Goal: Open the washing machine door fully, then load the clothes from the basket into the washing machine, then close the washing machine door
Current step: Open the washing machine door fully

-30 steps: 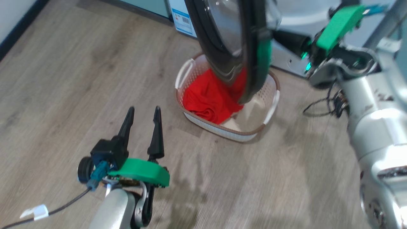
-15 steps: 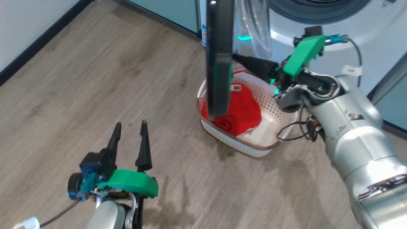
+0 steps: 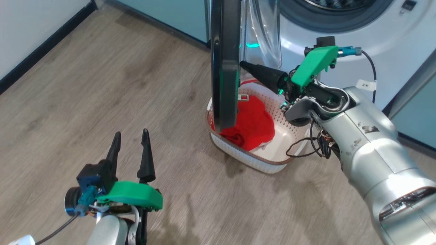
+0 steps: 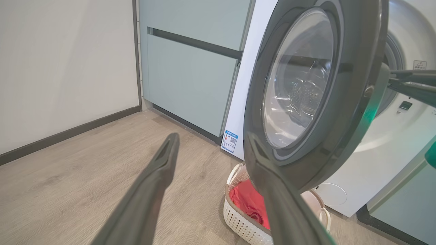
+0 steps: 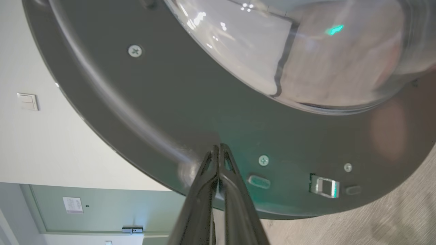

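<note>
One door (image 3: 224, 68), one basket (image 3: 269, 163), one garment (image 3: 255, 122) partly hidden behind the door. Jaws of the right gripper (image 3: 242, 63) are together, tips at the door; those of the left gripper (image 3: 131, 133) stand apart, empty.

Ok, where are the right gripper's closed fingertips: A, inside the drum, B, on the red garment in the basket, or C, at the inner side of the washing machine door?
C: the right gripper has its shut tips at the dark inner rim of the washing machine door.

L gripper (image 3: 131, 132): fingers spread wide, pointed fwd, set low at lower left | R gripper (image 3: 243, 63): fingers pressed together, tips aimed twd robot's left | R arm (image 3: 368, 146): silver forearm stretched fwd-left
</note>
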